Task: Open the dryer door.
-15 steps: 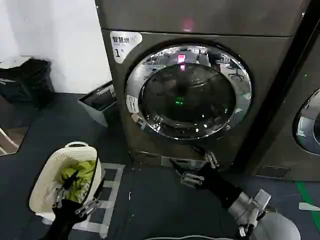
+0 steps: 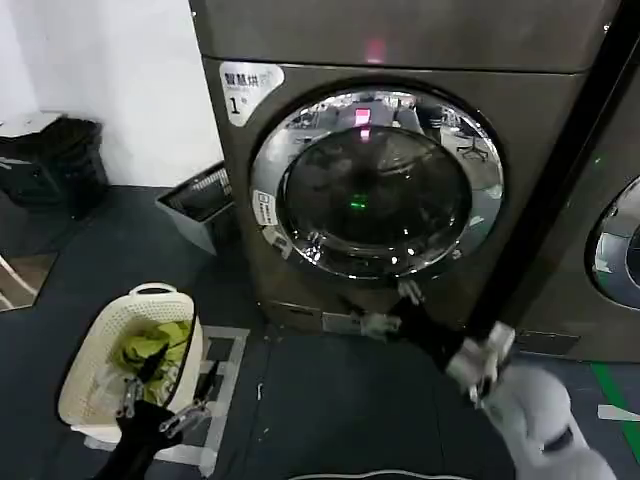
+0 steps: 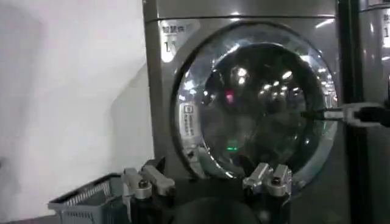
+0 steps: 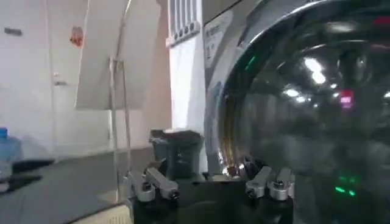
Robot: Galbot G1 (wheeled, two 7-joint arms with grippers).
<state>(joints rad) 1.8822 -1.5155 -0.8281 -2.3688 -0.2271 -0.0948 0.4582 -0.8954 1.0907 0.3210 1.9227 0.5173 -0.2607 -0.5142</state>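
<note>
On the dark floor (image 2: 330,400) in front of the robot stands a dark grey machine (image 2: 400,60) bearing a white "1" sticker (image 2: 247,88), and the dryer door (image 2: 377,182) fills its front: a wide chrome rim around dark tinted glass, lying flush against the machine, closed. A small green light glows behind the glass and a pink one above it. To the right, past a black upright strip, a neighbouring machine (image 2: 615,250) shows part of its own round door. A white wall (image 2: 110,70) rises to the left, with a black bag (image 2: 55,165) at its foot and a grey crate (image 2: 200,205) beside the machine's corner.

The right gripper (image 2: 392,308) reaches up to just below the door's lower rim, its fingers spread apart and grasping nothing; from its wrist the chrome rim looms very close. The left gripper (image 2: 160,395) hangs low on the left, fingers also spread and empty, above a white laundry basket (image 2: 100,345) holding green cloth (image 2: 150,350), next to pale tape markings on the floor.
</note>
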